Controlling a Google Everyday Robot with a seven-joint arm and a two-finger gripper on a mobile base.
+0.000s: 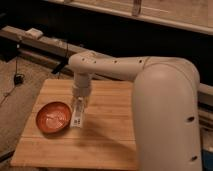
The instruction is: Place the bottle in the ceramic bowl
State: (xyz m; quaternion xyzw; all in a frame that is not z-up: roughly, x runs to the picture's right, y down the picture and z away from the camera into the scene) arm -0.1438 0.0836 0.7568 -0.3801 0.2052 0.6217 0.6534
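Note:
The orange-red ceramic bowl (53,116) sits on the left part of the wooden table (107,137). The slim clear bottle (77,115) with a pale label is held lying in my gripper (79,105), just right of the bowl's rim and well above the tabletop. The gripper points straight down from the white arm (150,85) and holds the bottle at its back end. The bottle's cap is hidden by the gripper.
The table's left and front edges drop to a carpeted floor (15,85). A dark ledge (45,45) with a small white box (34,33) and cables runs behind the table. The robot's large white arm body fills the right side.

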